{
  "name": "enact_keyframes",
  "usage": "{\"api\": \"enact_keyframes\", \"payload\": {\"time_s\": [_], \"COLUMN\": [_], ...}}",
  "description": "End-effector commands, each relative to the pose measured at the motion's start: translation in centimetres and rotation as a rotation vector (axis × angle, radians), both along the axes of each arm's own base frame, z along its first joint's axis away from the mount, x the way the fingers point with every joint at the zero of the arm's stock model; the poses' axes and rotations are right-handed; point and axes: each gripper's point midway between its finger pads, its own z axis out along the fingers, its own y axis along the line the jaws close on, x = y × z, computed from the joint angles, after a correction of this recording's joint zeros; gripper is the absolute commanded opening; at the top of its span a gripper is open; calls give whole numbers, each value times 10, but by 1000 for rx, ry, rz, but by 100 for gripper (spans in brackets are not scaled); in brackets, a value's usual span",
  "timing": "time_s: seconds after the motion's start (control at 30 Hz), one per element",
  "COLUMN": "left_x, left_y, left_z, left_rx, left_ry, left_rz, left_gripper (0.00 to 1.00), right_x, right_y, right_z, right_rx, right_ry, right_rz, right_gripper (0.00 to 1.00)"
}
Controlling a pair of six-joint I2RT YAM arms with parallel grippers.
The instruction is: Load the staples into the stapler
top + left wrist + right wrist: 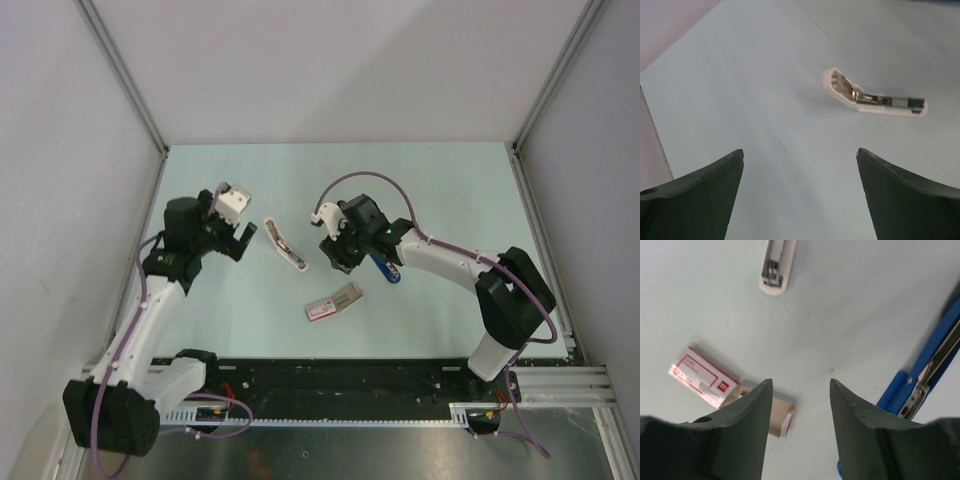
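Well, two claws are in play and neither holds anything. The left claw (243, 238) (800, 152) stands as wide as it goes, with only bare table (420, 180) between its fingers (705, 195). The right claw (335, 262) (800, 385) is partly parted, a moderate gap, and the end of a box's tray shows in it, on the table below.

One blue stapler (383, 268) (925, 365) lies just beside the right claw, on the outer side of the finger that shows on the right in the wrist view. It is hinged open, so its metal rail shows along the blue body. From above, most of it sits tucked under that wrist.

One pink-and-white box (322, 309) (705, 376) lies flat on the opposite side of the right claw, by the other finger (747, 430) and nearer the arm bases than the fingertips. Its grey tray (346, 294) (782, 417) is slid part way out, the far end passing behind that finger (whether staples lie in it is hard to say, since the finger covers most of it).

One white stapler (283, 245) (875, 97) (776, 265) rests between the two claws, apart from both. It is straight ahead of the right claw's tips and a little to the box's side. From the left claw it lies ahead and off toward the right-hand finger. It too is open, bent at the hinge, with metal visible inside.

So the count is two arms, two claws, two staplers (one blue, one white), one box and one tray.
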Motion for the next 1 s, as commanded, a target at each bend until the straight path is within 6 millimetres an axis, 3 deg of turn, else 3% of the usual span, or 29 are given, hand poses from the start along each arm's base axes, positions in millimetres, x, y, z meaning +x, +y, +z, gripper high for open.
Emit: {"api": "enact_keyframes", "payload": {"time_s": [0.0, 0.3, 0.5, 0.7, 0.97], "left_x": [30, 85, 115, 126, 126], "left_y": [-1, 2, 7, 4, -2], "left_z": [19, 5, -28, -57, -68], "left_rx": [-119, -289, -317, -339, -367], "left_ry": [25, 171, 267, 349, 381], "left_rz": [57, 155, 238, 260, 247], "left_gripper": [99, 100, 99, 99, 99], "right_x": [22, 34, 33, 33, 39], "right_y": [43, 102, 123, 132, 128], "right_z": [37, 29, 19, -4, -26], "right_rx": [140, 189, 171, 116, 69], "right_ry": [-102, -42, 9, 31, 35], "right_rz": [26, 5, 9, -13, -39], "right_gripper": [51, 48, 47, 47, 46]}}
